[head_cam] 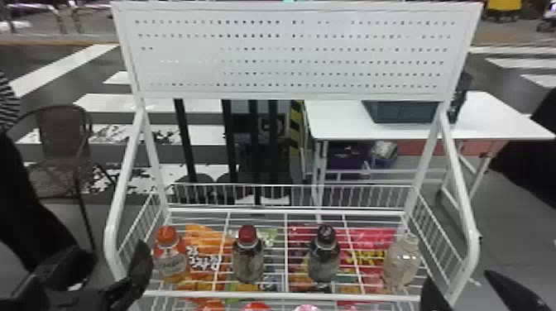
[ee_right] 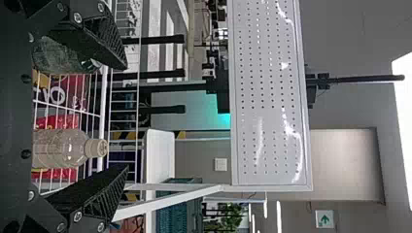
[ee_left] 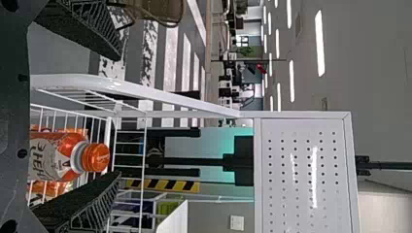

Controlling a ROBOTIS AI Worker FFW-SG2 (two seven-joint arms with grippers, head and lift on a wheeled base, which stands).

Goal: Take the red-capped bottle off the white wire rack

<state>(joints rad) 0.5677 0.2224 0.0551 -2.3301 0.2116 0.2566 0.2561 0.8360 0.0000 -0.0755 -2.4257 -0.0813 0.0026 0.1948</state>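
Head view: the red-capped bottle (head_cam: 248, 260) stands on the white wire rack (head_cam: 285, 295), awaiting removal. Left wrist view: the left hand (ee_left: 119, 115), fingers apart, grips nothing. Right wrist view: the right hand (ee_right: 127, 116) gapes empty; grasp and lift-off are to come.

An orange-capped bottle (head_cam: 169, 260) stands upright at left, well apart from a black-capped bottle (head_cam: 324, 260) and, farther right, a clear bottle (head_cam: 401, 262). An orange bag (head_cam: 204, 242) and a red bag (head_cam: 374, 248) lie below bottle level. Behind, at right, a white table (head_cam: 343, 124) bears a dark crate (head_cam: 403, 112). A brown chair (head_cam: 64, 132) stands back left, near white floor stripes (head_cam: 144, 103).
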